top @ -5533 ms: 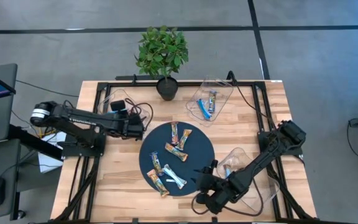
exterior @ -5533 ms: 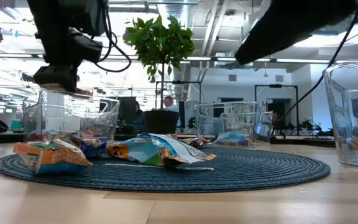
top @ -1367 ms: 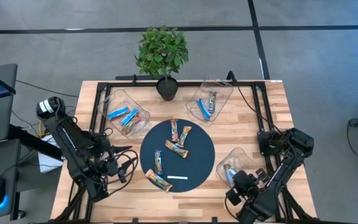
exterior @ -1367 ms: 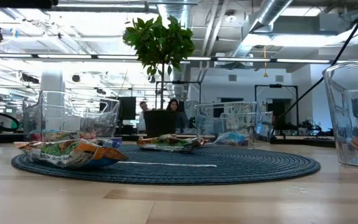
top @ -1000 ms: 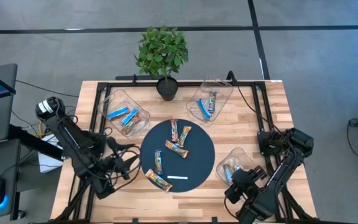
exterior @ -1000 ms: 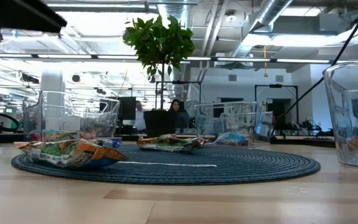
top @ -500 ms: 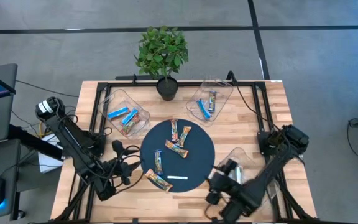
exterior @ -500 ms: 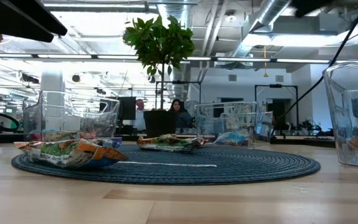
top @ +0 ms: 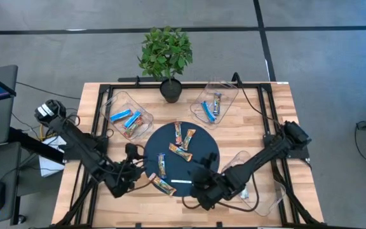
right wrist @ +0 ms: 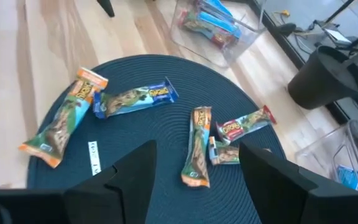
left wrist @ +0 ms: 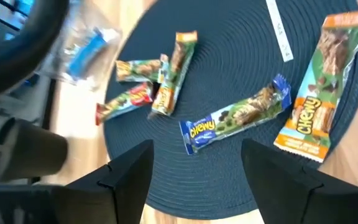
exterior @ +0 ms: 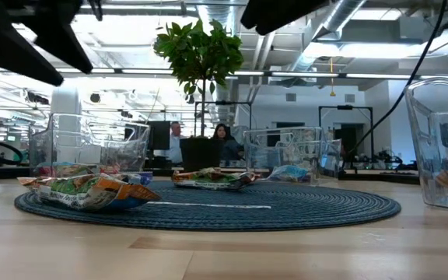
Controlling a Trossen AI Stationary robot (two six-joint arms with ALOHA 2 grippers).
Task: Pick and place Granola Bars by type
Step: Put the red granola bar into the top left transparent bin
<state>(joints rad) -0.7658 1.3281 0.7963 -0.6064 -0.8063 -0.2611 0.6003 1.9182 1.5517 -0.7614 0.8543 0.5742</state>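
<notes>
From above I see my left arm reaching from the worktop's (top: pixel 278 108) left edge, folded low with its left tool (top: pixel 134 170) hovering just beside the left rim of the round dark blue mat (top: pixel 208 149); its fingers (left wrist: pixel 129 171) stand spread and hold nothing. My right arm stretches from the right side down and across, its right tool (top: pixel 199 184) hanging over the mat's near-right edge; the fingers (right wrist: pixel 132 168) show parted in the wrist view with nothing between them, so I read it as released. On the mat lie five granola bars: an orange-and-green Chewy bar (top: pixel 164 186) near the near-left rim, a blue-ended Chewy bar (top: pixel 162 165) just beyond it, and a cluster of three toward the far side, namely a gold-green bar (top: pixel 178 134), an orange-ended bar (top: pixel 189 138) and a red-wrapped bar (top: pixel 178 152), which touch or overlap. A thin white strip (top: pixel 181 181) lies on the mat near the orange-and-green bar. More bars sit sorted in clear trays: the far-left tray (top: pixel 110 105) holds blue ones and a red one, the far-right tray (top: pixel 226 90) holds blue ones, and the near-right tray (top: pixel 275 191) is partly hidden under my right arm. A potted plant (top: pixel 166 54) stands at the far edge. In the low view, two people show far off in the room.
</notes>
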